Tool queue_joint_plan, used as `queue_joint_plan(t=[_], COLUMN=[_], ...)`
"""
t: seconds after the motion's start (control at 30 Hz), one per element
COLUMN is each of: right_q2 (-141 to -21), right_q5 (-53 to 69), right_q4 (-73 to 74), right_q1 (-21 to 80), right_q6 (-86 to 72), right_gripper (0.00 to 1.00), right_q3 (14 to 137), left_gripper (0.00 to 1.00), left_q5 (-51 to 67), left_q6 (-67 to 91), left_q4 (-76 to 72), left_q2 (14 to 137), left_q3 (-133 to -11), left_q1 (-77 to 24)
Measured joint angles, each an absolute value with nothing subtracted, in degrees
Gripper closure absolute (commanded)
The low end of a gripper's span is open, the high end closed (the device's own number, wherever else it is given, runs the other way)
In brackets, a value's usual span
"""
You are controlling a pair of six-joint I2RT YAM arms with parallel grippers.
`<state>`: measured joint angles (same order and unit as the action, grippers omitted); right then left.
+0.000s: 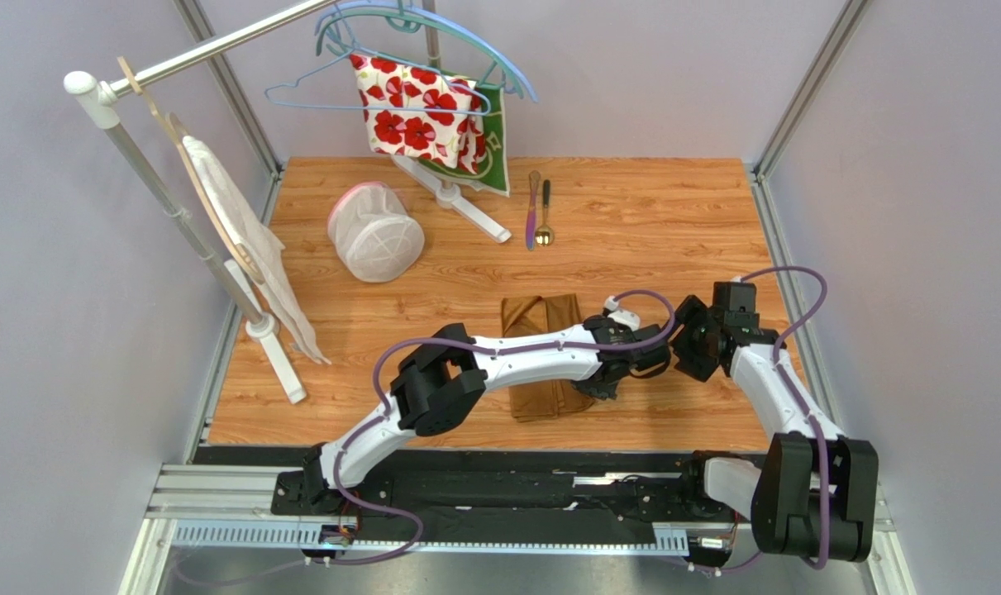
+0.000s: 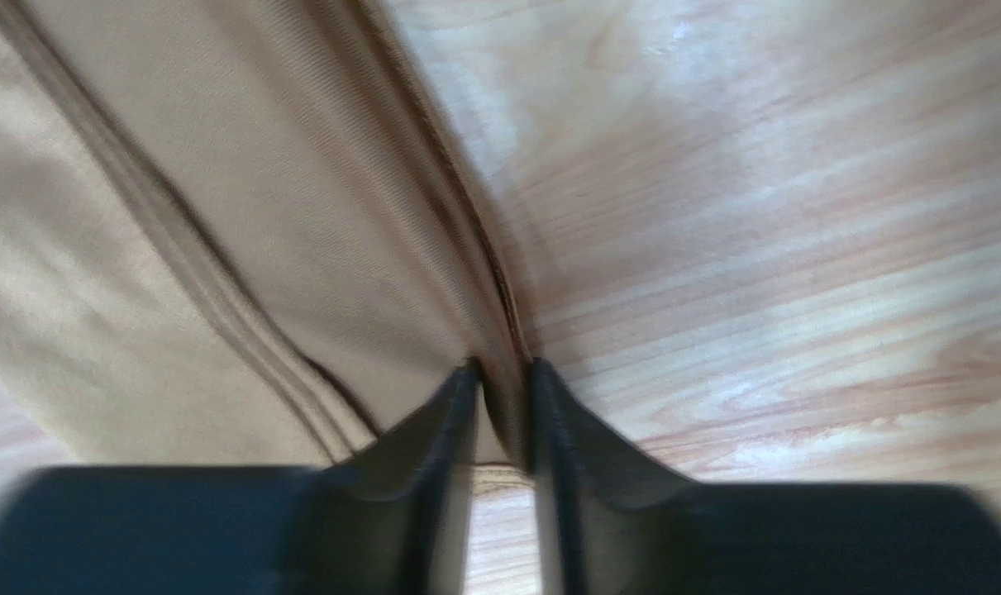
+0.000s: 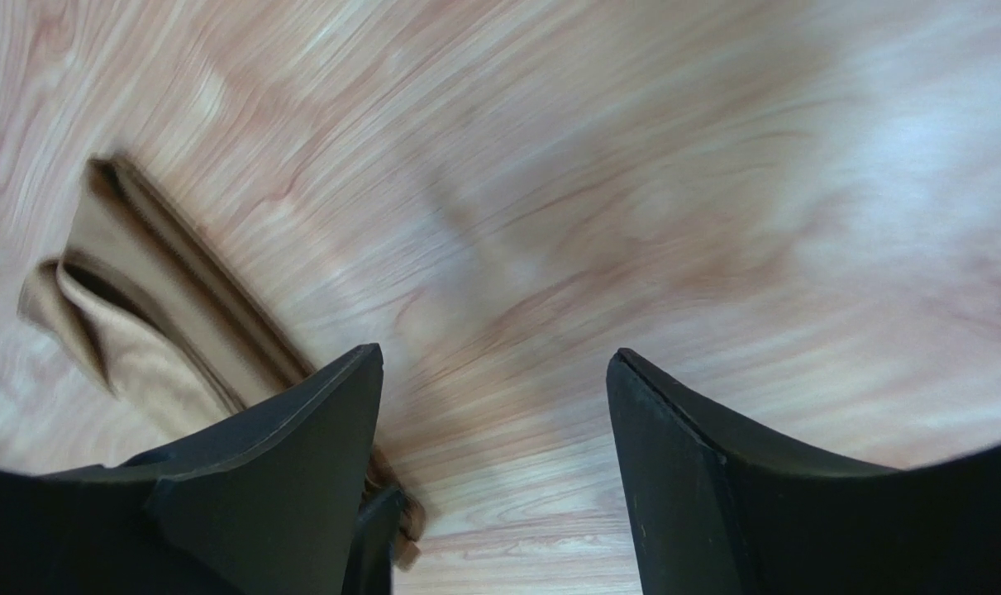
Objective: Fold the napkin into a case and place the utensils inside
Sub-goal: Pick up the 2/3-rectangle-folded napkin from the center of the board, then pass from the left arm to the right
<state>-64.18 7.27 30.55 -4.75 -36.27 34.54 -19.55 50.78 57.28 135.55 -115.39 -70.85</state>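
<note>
The napkin [image 1: 540, 315] is a shiny golden-brown cloth, folded in several layers into a narrow oblong that runs near to far. It lies flat near the middle of the wooden table [image 1: 667, 248]. In the left wrist view we see its stitched hems running side by side, with dark creases between the layers. The knife [image 1: 531, 208] and spoon [image 1: 545, 213] lie side by side well beyond it, toward the far edge.

Our left arm [image 1: 518, 360] reaches from the near left across the napkin, bent at the elbow, with its wrist over the cloth's right edge. The left claw [image 2: 503, 374] points down at that edge, its fingers drawn close and pinching the hem. Our right arm [image 1: 778, 391] rises from the near right and bends in toward the centre. The right claw [image 3: 493, 366] hangs low just right of the napkin, its fingers spread wide, only bare wood showing between them.
</note>
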Motion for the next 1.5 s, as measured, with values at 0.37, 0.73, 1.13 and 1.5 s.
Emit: queue_joint_plan(t=[0.37,0.73,1.13,1.5], right_q2=[-73.97,-87.48,-97.17,-102.85], right_q5=[32.23,40.12,40.10,39.92], right_q4=[14.90,2.96,-4.36,-8.86], right_q1=[-4.27,3.29,6.85,6.85], right_q6=[-33.61,-36.42,-41.12,-41.17], right_gripper=[0.22,0.26,0.47,0.98], right_q3=[33.41,36.99,40.53,43.24], left_gripper=[1.00,1.00,1.00,0.69], left_q5=[-14.96,-8.19,-5.43,-0.12], left_q6=[46.98,46.11,46.00,44.58], left_q4=[48.12,38.98,35.42,30.26], left_q2=[122.76,114.39,111.20,110.59], left_q3=[-97.51,-88.40,-84.99,-82.76], left_q1=[-68.58,-67.72,-67.31,-66.85])
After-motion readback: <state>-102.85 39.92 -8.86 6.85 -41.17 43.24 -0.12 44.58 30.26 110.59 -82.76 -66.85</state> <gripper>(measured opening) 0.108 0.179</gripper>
